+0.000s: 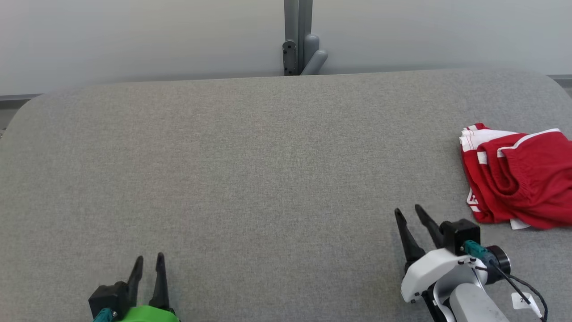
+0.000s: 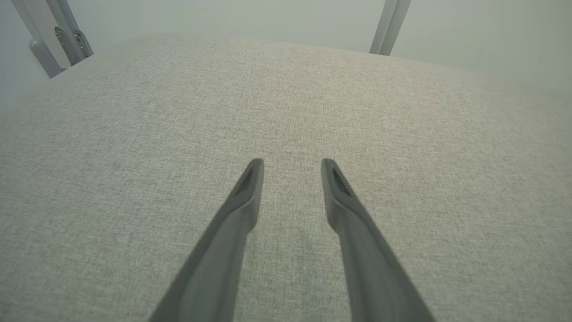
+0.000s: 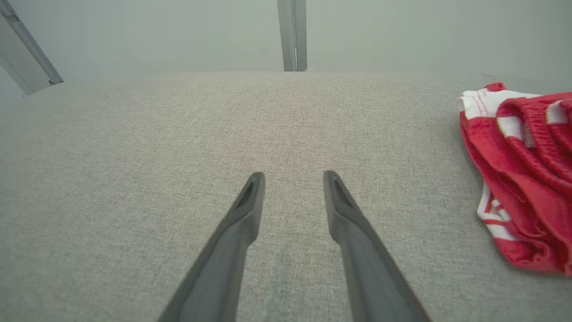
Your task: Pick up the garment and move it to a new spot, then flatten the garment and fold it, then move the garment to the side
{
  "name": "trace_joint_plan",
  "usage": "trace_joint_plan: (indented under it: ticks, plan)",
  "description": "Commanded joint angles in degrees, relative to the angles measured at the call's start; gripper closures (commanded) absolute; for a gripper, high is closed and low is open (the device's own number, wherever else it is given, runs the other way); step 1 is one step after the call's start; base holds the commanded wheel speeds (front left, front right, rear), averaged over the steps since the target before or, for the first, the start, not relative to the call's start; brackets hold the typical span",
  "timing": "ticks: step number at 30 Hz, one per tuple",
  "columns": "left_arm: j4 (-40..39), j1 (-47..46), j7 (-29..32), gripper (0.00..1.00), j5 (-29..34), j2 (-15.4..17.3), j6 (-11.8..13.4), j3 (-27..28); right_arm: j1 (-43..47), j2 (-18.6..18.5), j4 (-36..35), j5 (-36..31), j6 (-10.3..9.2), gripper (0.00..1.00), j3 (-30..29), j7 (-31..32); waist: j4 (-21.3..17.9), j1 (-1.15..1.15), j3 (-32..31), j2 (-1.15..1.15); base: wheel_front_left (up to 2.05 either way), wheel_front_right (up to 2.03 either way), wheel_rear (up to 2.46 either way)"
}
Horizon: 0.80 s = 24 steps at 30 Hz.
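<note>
Left end effector (image 1: 149, 256) and right end effector (image 1: 407, 208) spread, empty; garment (image 1: 523, 179) (red, folded) apart, right of the latter.

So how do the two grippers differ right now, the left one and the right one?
The left gripper has a green body behind its fingers; the right gripper has a white one. The right gripper sits close to the red garment, the left gripper far across the grey table from it. Both are open and hold nothing.
</note>
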Motion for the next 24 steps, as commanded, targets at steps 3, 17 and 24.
trace_joint_plan:
  ticks: [3, 17, 24]
  plan:
    - [1.29, 0.14, 0.09, 1.0, -0.19, -0.1, -0.01, 0.08, 0.98, 0.16, 1.08, 0.25, 0.0, 1.0, 0.0, 0.16, 0.02, 0.0, -0.01, 0.0, 0.0, 0.0, 0.0]
    - [-0.85, -1.09, 4.23, 1.0, -15.06, -0.03, -0.69, 1.53, 1.87, 0.08, -2.34, 16.23, 0.0, 1.0, -2.43, 4.24, -0.16, 0.0, -0.35, 0.0, 0.0, 0.0, 0.0]
    - [-1.98, -1.52, 5.91, 1.0, -21.66, 0.01, -1.0, 2.01, 2.37, 0.03, -4.0, 23.32, 0.0, 1.0, -3.35, 5.91, -0.24, 0.0, -0.51, 0.0, 0.0, 0.0, 0.0]
